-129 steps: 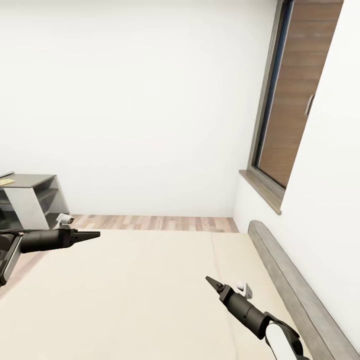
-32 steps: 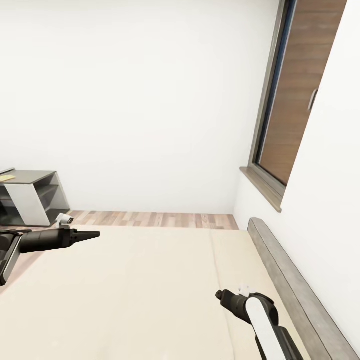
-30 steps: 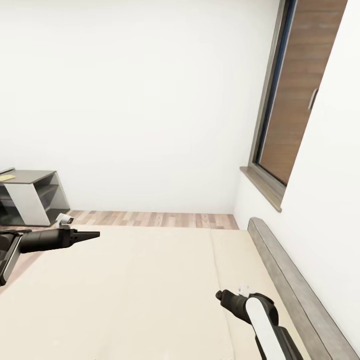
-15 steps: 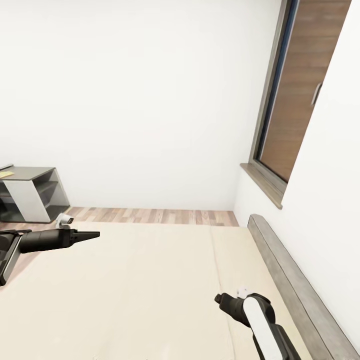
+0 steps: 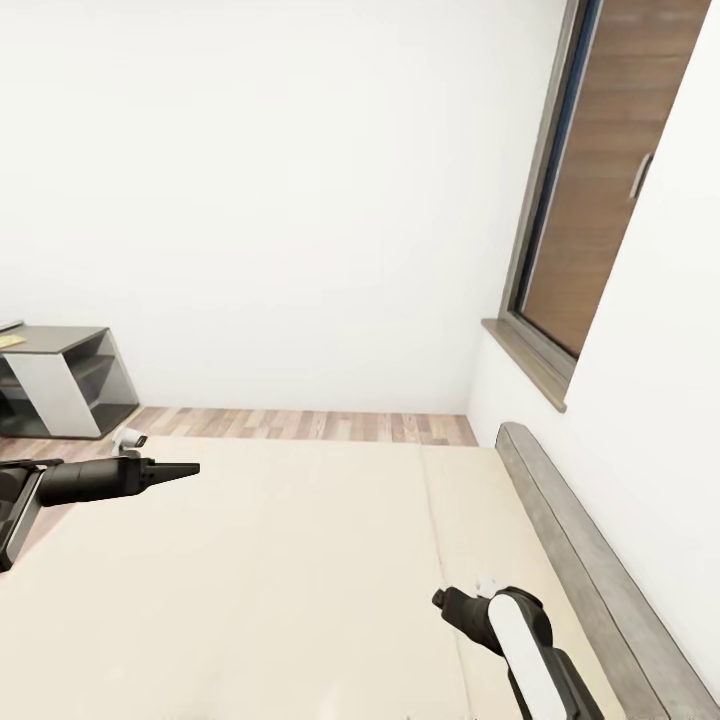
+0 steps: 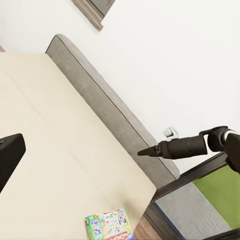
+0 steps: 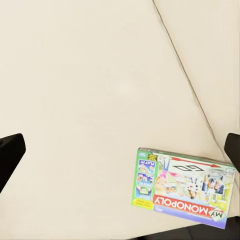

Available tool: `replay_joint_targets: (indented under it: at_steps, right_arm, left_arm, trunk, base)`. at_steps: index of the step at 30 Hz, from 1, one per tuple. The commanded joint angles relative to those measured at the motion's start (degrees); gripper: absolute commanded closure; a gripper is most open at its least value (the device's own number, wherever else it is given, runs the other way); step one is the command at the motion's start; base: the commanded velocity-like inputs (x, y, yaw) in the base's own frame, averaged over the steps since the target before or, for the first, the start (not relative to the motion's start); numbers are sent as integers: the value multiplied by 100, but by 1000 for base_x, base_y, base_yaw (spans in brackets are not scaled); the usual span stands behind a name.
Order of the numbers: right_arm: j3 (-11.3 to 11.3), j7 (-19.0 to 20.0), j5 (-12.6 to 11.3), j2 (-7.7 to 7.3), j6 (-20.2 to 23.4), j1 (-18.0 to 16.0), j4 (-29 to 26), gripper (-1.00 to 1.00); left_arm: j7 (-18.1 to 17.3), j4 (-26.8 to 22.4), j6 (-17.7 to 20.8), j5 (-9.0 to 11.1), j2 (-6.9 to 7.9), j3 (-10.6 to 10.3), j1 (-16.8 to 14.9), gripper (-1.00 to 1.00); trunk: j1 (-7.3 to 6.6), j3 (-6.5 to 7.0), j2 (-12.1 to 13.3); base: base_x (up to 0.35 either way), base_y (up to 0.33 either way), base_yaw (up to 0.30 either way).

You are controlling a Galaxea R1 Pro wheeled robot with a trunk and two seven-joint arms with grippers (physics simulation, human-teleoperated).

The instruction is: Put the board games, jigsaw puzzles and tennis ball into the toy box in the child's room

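A board game point(image 7: 182, 187), a flat green and blue box with a red band, lies flat on the beige bed point(image 5: 300, 560) near the mattress edge. It also shows small in the left wrist view, as the board game point(image 6: 109, 226). My right gripper point(image 7: 122, 145) hangs open above the mattress, apart from the box, with fingers point(image 7: 10, 152) spread wide. In the head view the right gripper point(image 5: 442, 602) points down at the bed. My left gripper point(image 5: 185, 469) hovers over the bed's left side, holding nothing. The jigsaw puzzles, tennis ball and toy box are out of view.
A low grey headboard point(image 5: 570, 560) runs along the bed's right side under a grey-framed window point(image 5: 575, 200). A strip of wood floor point(image 5: 300, 425) lies beyond the bed. The table's dark grey side desk point(image 5: 60, 385) stands at the far left against the white wall.
My right wrist has folded, so its gripper now points down at the mattress instead of up and left. The head view has shifted slightly. The left arm has not moved.
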Motion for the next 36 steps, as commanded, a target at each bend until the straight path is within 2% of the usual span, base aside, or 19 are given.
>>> replay_joint_targets:
  at_steps: [1, 7, 21, 25, 32, 36]
  right_arm:
    - [0, -59, -54, -5, 3, -6, 18, -100]
    - [-33, -50, -40, -42, -25, -72, 375, -100]
    - [-63, -42, -32, -66, -71, -167, 683, -100]
    - [-65, -29, -19, -86, -270, -177, 801, -100]
    - [-59, -8, -43, -363, -695, -181, 1138, -100]
    - [-58, 103, -37, -418, -745, -182, 1225, -100]
  left_arm:
    - [-22, 0, 61, 0, 2, -2, -5, -100]
    - [-21, -1, 61, 0, 2, -2, -5, -100]
    - [-16, -1, 61, 0, 0, -4, -4, -100]
    - [-17, 0, 61, 0, -1, -5, -5, -100]
    - [-15, -2, 61, 0, 0, -8, -4, -100]
    - [-14, -1, 61, 0, -1, -7, -4, -100]
  trunk:
    - [4, -23, -14]
    - [4, -80, -14]
    - [4, -211, -14]
    - [4, -249, -14]
    - [4, -314, -14]
    - [4, -352, -14]
  base:
    - [0, 0, 0]
    - [0, 0, 0]
    - [0, 0, 0]
    - [0, 0, 0]
    - [0, 0, 0]
    - [0, 0, 0]
